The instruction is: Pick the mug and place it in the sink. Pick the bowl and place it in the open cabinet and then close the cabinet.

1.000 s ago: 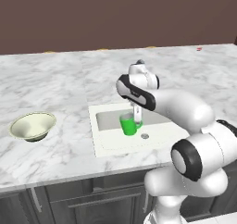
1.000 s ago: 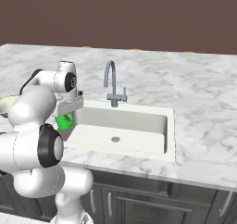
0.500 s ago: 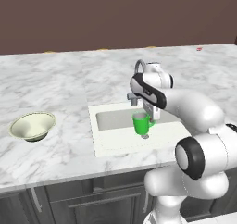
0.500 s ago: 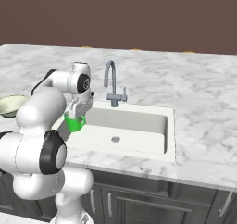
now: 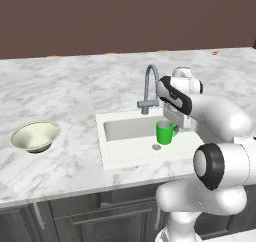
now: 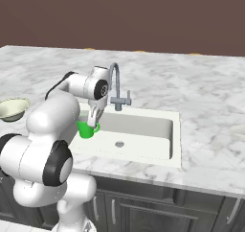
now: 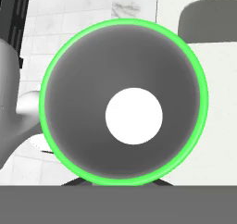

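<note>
Marble covers the whole bench (image 5: 60, 91) before us, with a dark wall behind it and a white sink (image 5: 125, 158) let into the middle. We hold the mug (image 5: 164, 132) in our pincer (image 5: 169, 122), which is clamped on its handle from above, and the mug hangs upright over the basin. Below it and slightly to one side lies the round drain (image 5: 156, 147); the grey tap (image 5: 148, 88) rises just behind the pincer, near but apart from it. Looking down along the pincer, we see straight into the mug (image 7: 124, 102), its green rim circling a grey inside with a white bottom. Whether the mug's base already touches the sink floor we cannot tell; from the right side the mug (image 6: 87, 129) seems to hang near the basin's near-left wall.

We judge that we are in the first step, carrying the mug across the sink. Next we need to lower it until it rests, part the pincer and lift clear without tipping it. The bowl (image 5: 35, 136) waits far off to the pincer's left on the bench, untouched.
</note>
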Motion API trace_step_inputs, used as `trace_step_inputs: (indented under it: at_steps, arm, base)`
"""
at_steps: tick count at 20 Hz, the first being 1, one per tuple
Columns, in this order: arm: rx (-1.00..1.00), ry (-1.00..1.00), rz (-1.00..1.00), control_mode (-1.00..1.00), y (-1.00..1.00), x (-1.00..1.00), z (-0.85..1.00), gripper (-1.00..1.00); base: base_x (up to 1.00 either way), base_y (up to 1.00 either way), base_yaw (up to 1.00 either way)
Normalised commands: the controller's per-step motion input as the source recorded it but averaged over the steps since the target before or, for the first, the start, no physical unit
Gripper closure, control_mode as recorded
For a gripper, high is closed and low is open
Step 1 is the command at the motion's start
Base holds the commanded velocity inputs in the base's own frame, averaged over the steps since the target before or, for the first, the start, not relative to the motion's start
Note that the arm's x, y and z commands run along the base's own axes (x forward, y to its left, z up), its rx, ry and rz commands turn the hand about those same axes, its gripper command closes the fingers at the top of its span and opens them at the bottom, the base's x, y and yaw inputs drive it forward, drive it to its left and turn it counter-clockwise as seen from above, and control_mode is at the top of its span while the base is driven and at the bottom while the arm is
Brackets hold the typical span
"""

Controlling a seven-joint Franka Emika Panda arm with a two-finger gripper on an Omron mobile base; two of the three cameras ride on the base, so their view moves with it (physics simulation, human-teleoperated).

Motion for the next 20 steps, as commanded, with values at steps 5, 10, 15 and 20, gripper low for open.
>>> trace_step_inputs:
  at_steps: [5, 10, 15, 20]
  arm:
    - [0.03, 0.0, 0.08, -1.0, -0.36, 0.0, 0.0, 1.0]
    - [0.03, 0.0, 0.07, -1.0, -0.26, 0.01, 0.0, 1.0]
    - [0.11, 0.0, 0.05, -1.0, -0.23, 0.0, -0.15, 1.0]
    - [0.21, 0.0, 0.02, -1.0, -0.27, 0.0, -0.21, 1.0]
  base:
    - [0.0, 0.0, 0.0]
    - [0.0, 0.0, 0.0]
    - [0.0, 0.0, 0.0]
    - [0.0, 0.0, 0.0]
